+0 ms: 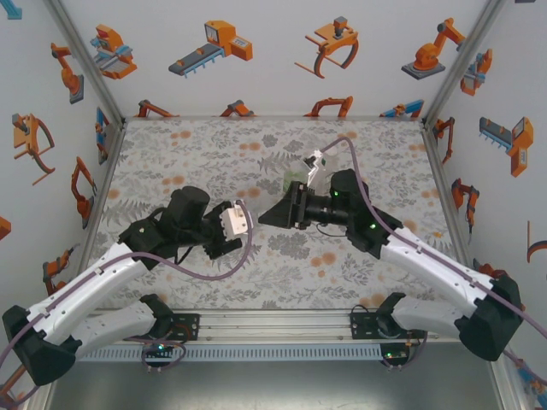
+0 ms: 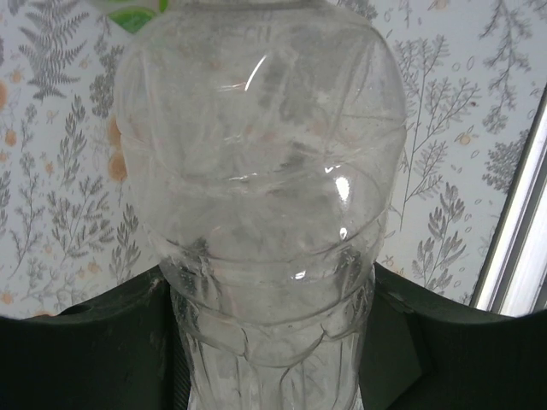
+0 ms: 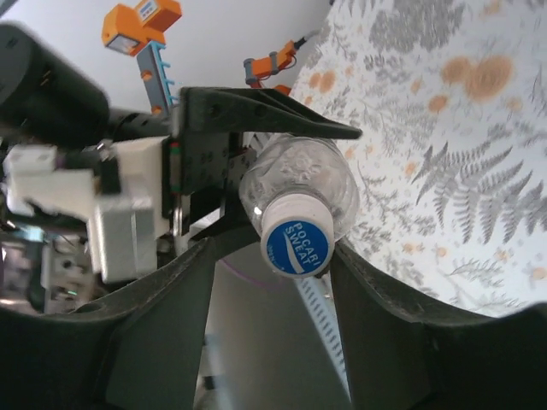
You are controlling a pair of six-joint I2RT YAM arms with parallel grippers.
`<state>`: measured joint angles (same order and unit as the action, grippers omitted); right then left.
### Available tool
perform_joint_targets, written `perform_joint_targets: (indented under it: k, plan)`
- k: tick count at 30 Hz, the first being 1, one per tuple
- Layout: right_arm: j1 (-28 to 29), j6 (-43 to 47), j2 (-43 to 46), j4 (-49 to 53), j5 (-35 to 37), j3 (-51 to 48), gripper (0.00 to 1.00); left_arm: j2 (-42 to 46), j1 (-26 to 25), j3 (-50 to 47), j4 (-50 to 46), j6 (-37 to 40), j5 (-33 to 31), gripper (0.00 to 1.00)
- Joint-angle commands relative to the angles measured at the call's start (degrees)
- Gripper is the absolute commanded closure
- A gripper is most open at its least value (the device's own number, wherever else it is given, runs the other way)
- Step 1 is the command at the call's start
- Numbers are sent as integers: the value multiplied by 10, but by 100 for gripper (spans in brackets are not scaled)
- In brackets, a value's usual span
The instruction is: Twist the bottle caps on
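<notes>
Right wrist view looks along the two dark fingers [image 3: 171, 325] of the right gripper [image 3: 291, 265], which flank a small cap [image 3: 296, 245] with white sides and a blue top printed POCARI SWEAT. The cap sits on the neck of a colourless see-through bottle [image 3: 299, 175]. These fingers do not press on the cap but stand just clear of it. Past the cap, a black finger of the left gripper [image 3: 256, 107] lies along the bottle's body. Left wrist view shows that gripper's fingers clenched on the narrower, ribbed part of the bottle, one on each side, with the wider rounded part reaching away from the camera. Top external view shows both arms bent inward, their grippers meeting tip to tip near the middle of the leaf-patterned table [image 1: 197, 154], where the bottle is hard to make out between them.
</notes>
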<state>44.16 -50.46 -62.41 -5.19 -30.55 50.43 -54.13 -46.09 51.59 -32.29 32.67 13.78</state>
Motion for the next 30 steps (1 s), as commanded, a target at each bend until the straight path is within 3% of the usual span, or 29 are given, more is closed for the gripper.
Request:
perform_joint_targets:
  k: [1,6,13,18,30]
  plan:
    - [2,196,59,11,-5,16,44,9,-1,5,7,12,77,100]
    - [2,456,128,10,-67,-24,38,-11,-1,18,-25,31,172,100]
    - [3,721,98,217,-156,76,39,-41,-1,32,-62,48,217,100]
    - [3,794,82,233,-191,84,43,-45,-1,32,-65,50,216,100]
    - [13,794,41,193,-240,61,46,-56,-1,38,-75,50,216,100]
